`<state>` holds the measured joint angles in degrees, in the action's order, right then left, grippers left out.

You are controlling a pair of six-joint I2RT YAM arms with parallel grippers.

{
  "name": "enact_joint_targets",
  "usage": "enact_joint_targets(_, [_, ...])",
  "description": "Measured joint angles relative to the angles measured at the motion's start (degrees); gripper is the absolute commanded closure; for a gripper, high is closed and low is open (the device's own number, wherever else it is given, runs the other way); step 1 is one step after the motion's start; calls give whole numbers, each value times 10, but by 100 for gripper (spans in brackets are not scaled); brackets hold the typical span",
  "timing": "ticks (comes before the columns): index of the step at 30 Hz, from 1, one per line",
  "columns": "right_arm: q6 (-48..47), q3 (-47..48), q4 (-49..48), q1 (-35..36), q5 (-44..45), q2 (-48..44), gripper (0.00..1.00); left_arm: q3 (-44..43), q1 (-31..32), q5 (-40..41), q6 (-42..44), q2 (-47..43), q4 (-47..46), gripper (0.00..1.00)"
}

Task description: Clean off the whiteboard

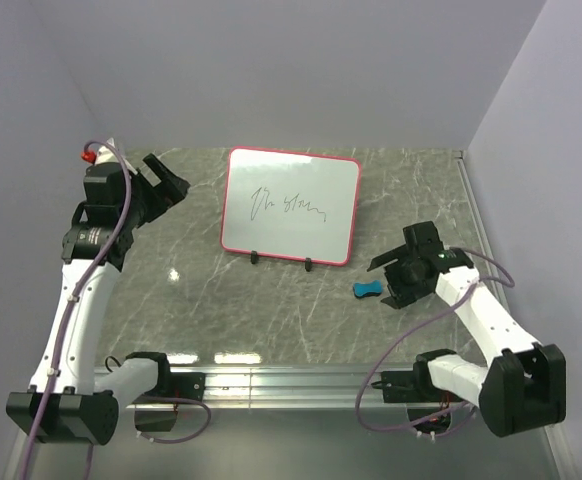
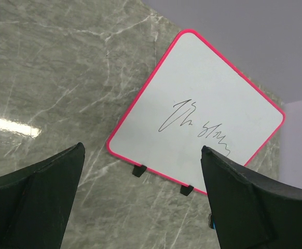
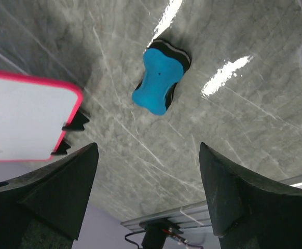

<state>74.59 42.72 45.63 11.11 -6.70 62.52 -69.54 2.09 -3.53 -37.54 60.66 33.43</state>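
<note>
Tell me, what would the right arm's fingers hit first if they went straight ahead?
Probably the small blue bone-shaped eraser, lying on the grey marble tabletop just ahead of the right gripper and its open fingers. Depth is unclear, so they might touch the tabletop first.

The left arm (image 1: 66,300) climbs from its near-left base to the far left, where the left gripper (image 1: 168,182) hangs raised with jaws spread wide, while the right arm (image 1: 481,320) leans in from the near right, the right gripper (image 1: 386,283) low, facing left, jaws slightly less wide apart
</note>
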Motion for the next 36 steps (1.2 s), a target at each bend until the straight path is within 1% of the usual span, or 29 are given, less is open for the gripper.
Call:
enact_joint_targets(1, [5,0,-5,0,1,11,20,1,2,4,4,-1,1,1])
enact_joint_targets(3, [10,0,-16,1,5,29,23,3,8,9,6,0,4,3])
enact_joint_targets(4, [12,1,-21,2,8,38,29,4,10,10,8,1,4,3])
enact_joint_targets(7, [15,5,-37,9,16,76,33,5,21,14,15,6,8,4])
enact_joint_targets(10, [16,15,-44,21,27,113,35,5,25,15,22,14,8,5])
enact_joint_targets(14, [16,23,-51,36,39,147,36,5,28,20,31,26,13,6])
enact_joint_targets(19, [16,23,-62,39,45,168,40,5,38,24,43,36,16,6])
enact_joint_targets(30, [18,27,-79,40,61,227,45,1,50,30,66,49,20,6])
enact_joint_targets(36, [13,39,-80,40,76,245,52,-11,51,40,76,67,20,6])
